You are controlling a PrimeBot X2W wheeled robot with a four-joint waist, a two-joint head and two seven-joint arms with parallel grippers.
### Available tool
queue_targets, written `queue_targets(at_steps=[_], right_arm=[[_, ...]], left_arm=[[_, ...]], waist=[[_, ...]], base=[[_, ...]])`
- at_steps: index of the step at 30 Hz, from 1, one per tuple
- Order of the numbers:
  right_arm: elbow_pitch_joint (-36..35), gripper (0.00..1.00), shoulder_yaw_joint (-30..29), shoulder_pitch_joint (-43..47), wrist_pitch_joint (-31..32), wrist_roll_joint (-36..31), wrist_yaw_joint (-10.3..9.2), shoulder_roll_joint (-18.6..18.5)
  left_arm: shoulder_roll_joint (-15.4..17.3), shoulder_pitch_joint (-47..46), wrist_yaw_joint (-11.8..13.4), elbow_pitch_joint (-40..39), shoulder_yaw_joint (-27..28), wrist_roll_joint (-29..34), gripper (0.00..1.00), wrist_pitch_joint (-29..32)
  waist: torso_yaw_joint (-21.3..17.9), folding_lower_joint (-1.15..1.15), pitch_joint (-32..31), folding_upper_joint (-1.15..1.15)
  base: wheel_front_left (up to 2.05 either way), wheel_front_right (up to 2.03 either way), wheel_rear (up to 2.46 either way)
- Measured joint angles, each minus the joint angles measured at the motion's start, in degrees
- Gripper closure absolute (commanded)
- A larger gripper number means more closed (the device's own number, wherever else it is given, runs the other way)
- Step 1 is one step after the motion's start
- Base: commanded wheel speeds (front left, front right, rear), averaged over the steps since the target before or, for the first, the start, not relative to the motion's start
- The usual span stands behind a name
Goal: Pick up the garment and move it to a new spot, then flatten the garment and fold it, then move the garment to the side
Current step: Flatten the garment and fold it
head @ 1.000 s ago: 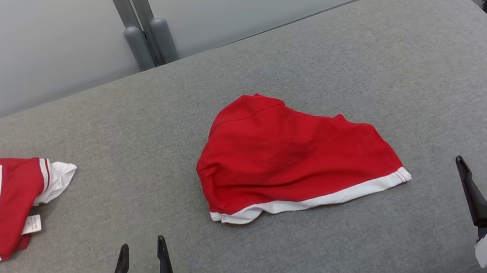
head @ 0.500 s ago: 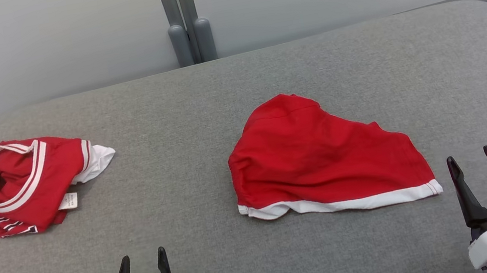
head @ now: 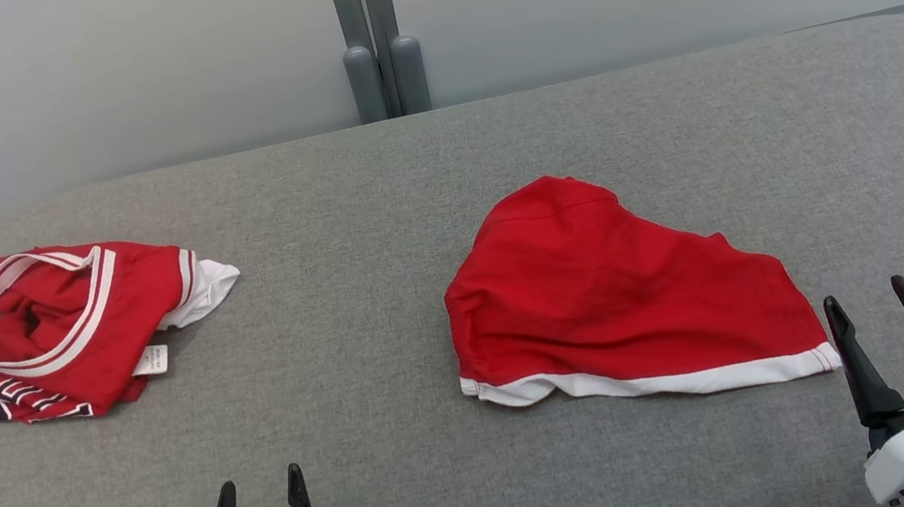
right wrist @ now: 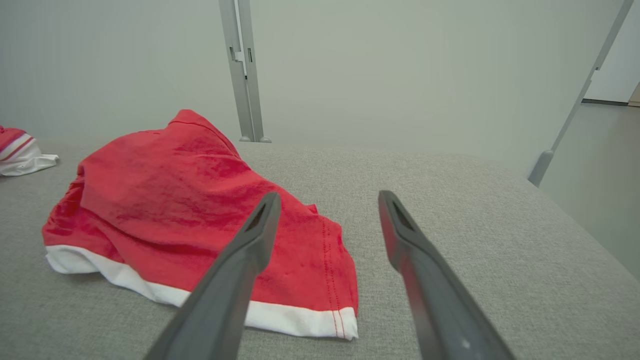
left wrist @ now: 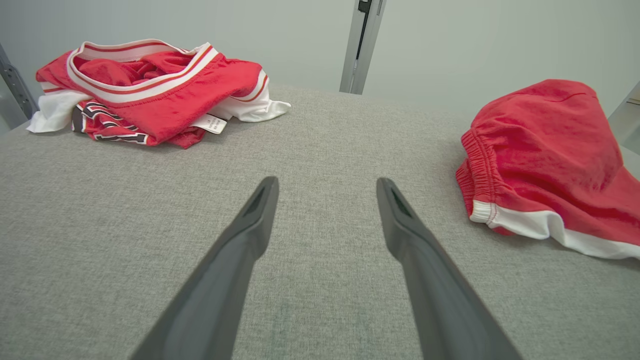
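Note:
Red shorts with a white hem point(head: 613, 296) lie folded on the grey padded surface point(head: 438, 165), right of centre; they also show at the right in the left wrist view point(left wrist: 540, 150) and at the left in the right wrist view point(right wrist: 190, 205). A crumpled red jersey with white trim point(head: 56, 330) point(left wrist: 150, 90) sits at the far left. My left gripper point(head: 262, 494) is open at the bottom left, over bare surface. My right gripper point(head: 868, 305) is open at the lower right, just off the shorts' right hem corner.
A pale wall panel with a grey post point(head: 371, 30) stands behind the surface. The surface's rounded right edge point(right wrist: 565, 220) drops to the floor. Bare grey fabric lies between the two garments.
The head camera has turned left, so everything has shifted right in its view and more of the jersey shows. The garments lie as before; both grippers stay open.

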Motion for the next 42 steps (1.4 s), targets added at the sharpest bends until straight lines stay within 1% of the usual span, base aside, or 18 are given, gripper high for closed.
queue_targets(at_steps=[6,9,12,15,17,20,22,25,28,36,42], right_arm=[[-0.05,0.0,0.19,-0.02,0.0,0.01,0.0,0.13],[-0.18,0.0,-0.48,-0.32,0.0,0.22,0.0,-0.02],[3.38,0.0,-0.94,-1.21,-0.01,1.02,-0.01,-1.48],[10.35,0.0,1.9,-3.32,0.05,2.49,0.0,-4.17],[13.36,0.0,4.5,-5.86,0.67,4.0,0.01,-6.08],[16.93,0.0,9.27,-10.29,3.2,6.39,0.0,-8.4],[18.83,0.0,12.44,-12.52,4.67,8.21,0.0,-9.23],[21.16,0.0,17.36,-15.5,7.21,11.49,0.0,-10.38],[22.69,0.0,20.83,-16.97,8.45,14.55,0.0,-11.23],[24.99,0.0,25.55,-19.72,6.75,18.92,0.01,-13.14],[27.1,0.0,28.2,-21.19,4.92,20.72,0.0,-13.34]], left_arm=[[0.0,0.0,-0.01,0.05,-0.1,0.13,0.0,0.0],[-0.01,-0.13,-0.07,-0.35,-1.21,0.74,0.0,0.0],[0.01,-1.66,-0.09,-0.46,-3.49,0.42,0.0,0.0],[0.01,-5.11,-0.83,2.19,-7.57,0.34,0.0,0.01],[-0.07,-7.69,-1.2,4.49,-10.03,-0.69,0.0,0.4],[-0.04,-11.48,-1.69,9.24,-13.46,-0.85,0.0,3.31],[-0.05,-13.46,-1.86,11.95,-15.07,-1.55,0.0,4.82],[-0.05,-16.66,-2.0,15.58,-16.82,-2.13,0.0,6.0],[-0.05,-19.11,-1.72,17.97,-18.13,-3.11,0.0,5.88],[-0.05,-23.5,-1.31,21.24,-22.38,-6.54,0.0,4.48],[0.01,-25.11,-2.27,21.95,-25.9,-9.2,0.0,4.72]], waist=[[-0.47,0.0,0.21,0.0],[-0.87,0.0,0.41,0.0],[-1.18,0.0,1.13,0.0],[-1.49,0.0,2.52,0.0],[-1.72,0.0,3.58,0.0],[-2.16,0.0,5.43,0.0],[-2.52,0.0,6.65,0.0],[-3.05,0.0,8.71,0.0],[-3.32,0.0,10.5,0.0],[-2.9,0.0,13.06,0.0],[-3.18,0.0,13.02,0.0]], base=[[0.0,0.0,0.0],[0.0,0.0,0.0],[0.0,0.0,0.0],[0.0,0.0,0.0],[0.0,0.0,0.0],[0.0,0.0,0.0],[0.0,0.0,0.0],[0.0,0.0,0.0],[0.0,0.0,0.0],[0.0,0.0,0.0],[0.0,0.0,0.0]])
